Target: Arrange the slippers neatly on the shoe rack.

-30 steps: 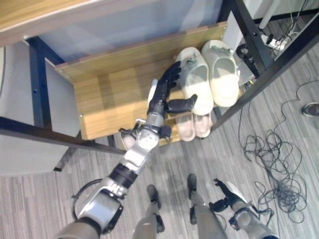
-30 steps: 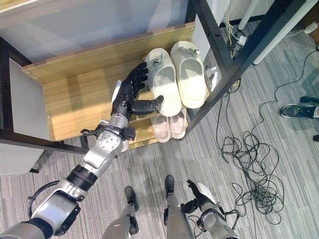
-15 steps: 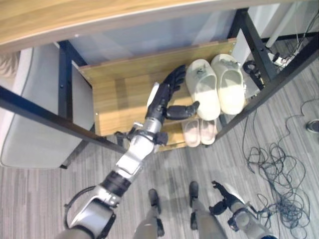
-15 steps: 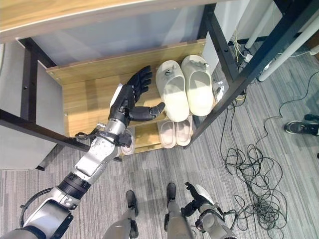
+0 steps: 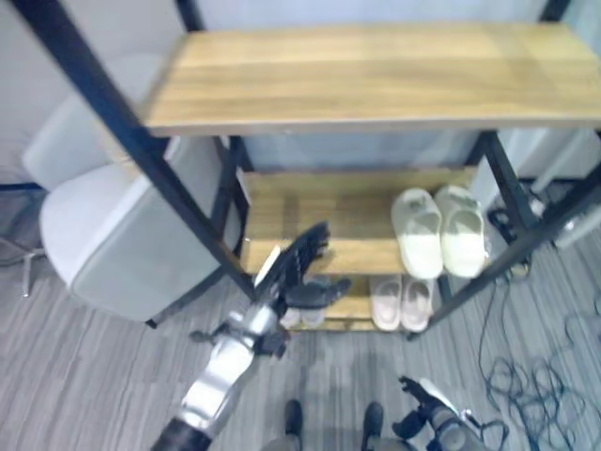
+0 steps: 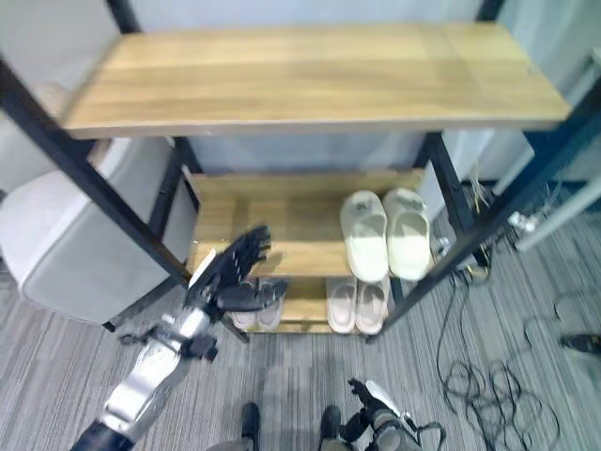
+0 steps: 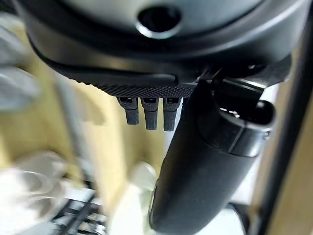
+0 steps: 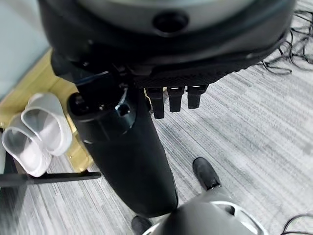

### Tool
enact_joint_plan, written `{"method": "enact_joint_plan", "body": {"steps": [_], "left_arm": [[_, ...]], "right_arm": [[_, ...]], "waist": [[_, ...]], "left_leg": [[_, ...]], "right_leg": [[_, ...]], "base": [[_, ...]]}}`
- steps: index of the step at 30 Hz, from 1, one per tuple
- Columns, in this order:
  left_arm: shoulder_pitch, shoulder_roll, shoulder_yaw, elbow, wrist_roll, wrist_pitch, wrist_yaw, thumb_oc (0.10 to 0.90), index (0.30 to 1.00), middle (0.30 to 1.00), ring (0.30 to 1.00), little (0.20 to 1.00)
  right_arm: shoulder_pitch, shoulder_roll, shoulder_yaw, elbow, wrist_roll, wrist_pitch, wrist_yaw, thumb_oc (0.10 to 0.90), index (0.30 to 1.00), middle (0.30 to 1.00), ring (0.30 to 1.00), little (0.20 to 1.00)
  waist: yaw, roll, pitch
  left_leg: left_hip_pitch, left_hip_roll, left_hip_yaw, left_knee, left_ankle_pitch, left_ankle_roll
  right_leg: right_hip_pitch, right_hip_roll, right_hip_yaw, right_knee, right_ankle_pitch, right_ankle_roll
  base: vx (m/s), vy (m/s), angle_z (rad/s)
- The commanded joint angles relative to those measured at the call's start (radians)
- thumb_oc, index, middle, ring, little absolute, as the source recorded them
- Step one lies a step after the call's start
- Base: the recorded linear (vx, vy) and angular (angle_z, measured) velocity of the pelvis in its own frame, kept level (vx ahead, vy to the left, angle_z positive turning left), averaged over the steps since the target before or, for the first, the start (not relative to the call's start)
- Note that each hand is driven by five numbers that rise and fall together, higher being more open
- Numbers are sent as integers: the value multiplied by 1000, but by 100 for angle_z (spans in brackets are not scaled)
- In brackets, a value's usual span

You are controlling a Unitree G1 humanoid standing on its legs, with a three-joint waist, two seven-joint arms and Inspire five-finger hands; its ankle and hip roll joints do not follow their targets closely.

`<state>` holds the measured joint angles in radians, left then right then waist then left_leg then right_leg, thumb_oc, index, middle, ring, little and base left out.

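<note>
One shoe rack (image 6: 282,85) stands here, with three wooden shelves. Two cream slippers (image 6: 387,235) sit side by side on the middle shelf. On the bottom shelf are two pairs of pink slippers, four in all (image 6: 355,303). One grey chair (image 5: 113,235) is beside the rack.

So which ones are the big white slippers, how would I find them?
Find the wooden shoe rack with black legs and look at its middle shelf, under the wide top board. At the right end sit the big white slippers, side by side. The pinkish pair on the lowest shelf right below them is smaller and flatter.
</note>
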<state>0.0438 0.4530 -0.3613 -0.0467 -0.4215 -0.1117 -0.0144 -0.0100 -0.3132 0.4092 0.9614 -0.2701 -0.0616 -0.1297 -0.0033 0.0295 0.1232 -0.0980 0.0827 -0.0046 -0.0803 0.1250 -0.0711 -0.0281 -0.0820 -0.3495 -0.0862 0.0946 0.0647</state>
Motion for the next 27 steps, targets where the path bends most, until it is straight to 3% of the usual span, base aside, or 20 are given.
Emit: {"method": "enact_joint_plan", "body": {"steps": [1, 6, 9, 14, 16, 17, 18, 22, 27], "left_arm": [[-4, 32, 36, -29, 24, -64, -71, 800, 900, 900, 900, 900], [114, 69, 52, 103, 136, -54, -108, 800, 900, 900, 900, 900], [140, 48, 54, 254, 229, -49, -101, 800, 900, 900, 900, 900], [80, -48, 55, 703, 456, -31, -13, 800, 900, 900, 900, 900], [61, -74, 58, 793, 486, -24, 4, 800, 900, 900, 900, 900], [32, -107, 84, 958, 503, -8, 41, 800, 900, 900, 900, 900], [18, -120, 94, 1017, 507, -3, 53, 800, 900, 900, 900, 900], [-22, -137, 112, 1174, 554, 2, 90, 800, 900, 900, 900, 900], [-39, -135, 115, 1232, 598, 9, 104, 800, 900, 900, 900, 900]], "right_arm": [[-5, 15, -20, 30, 31, -26, 0, 800, 900, 900, 900, 900], [1, 24, -24, 93, 32, -26, 17, 800, 900, 900, 900, 900], [5, 26, -31, 121, 36, -25, 23, 800, 900, 900, 900, 900], [7, 33, -41, 181, 39, -19, 33, 800, 900, 900, 900, 900], [5, 38, -45, 203, 41, -17, 33, 800, 900, 900, 900, 900], [2, 44, -48, 214, 43, -12, 35, 800, 900, 900, 900, 900], [2, 47, -48, 221, 43, -11, 35, 800, 900, 900, 900, 900], [0, 53, -53, 247, 41, -9, 29, 800, 900, 900, 900, 900], [2, 52, -64, 276, 46, -7, 27, 800, 900, 900, 900, 900]], "waist": [[29, -64, -85], [47, -75, -100], [50, -77, -104], [40, -75, -107], [37, -74, -108], [30, -74, -110], [27, -74, -112], [17, -72, -118], [9, -68, -122]], "left_leg": [[30, 4, 18, -7, -81, -43], [58, 2, 2, -7, -90, -38], [69, -1, 0, -7, -94, -35], [79, -5, 4, -7, -100, -28], [81, -5, 7, -7, -102, -28], [83, -7, 12, -7, -103, -26], [84, -8, 14, -7, -103, -26], [90, -12, 23, -7, -110, -25], [93, -13, 31, -7, -116, -23]], "right_leg": [[1, -52, 14, 23, -83, 84], [44, -47, 0, 23, -97, 81], [59, -47, 0, 19, -99, 82], [65, -49, 13, 18, -99, 82], [65, -50, 14, 18, -98, 83], [63, -51, 21, 20, -98, 83], [61, -52, 23, 21, -98, 83], [62, -54, 35, 17, -95, 84], [59, -58, 46, 17, -92, 87]], "base": [[56, 22, 22], [53, 22, 14], [30, 39, -1], [10, 55, -1], [11, 47, 0], [20, 47, 2], [19, 47, 2], [25, 48, -6], [14, 33, -15]]}}
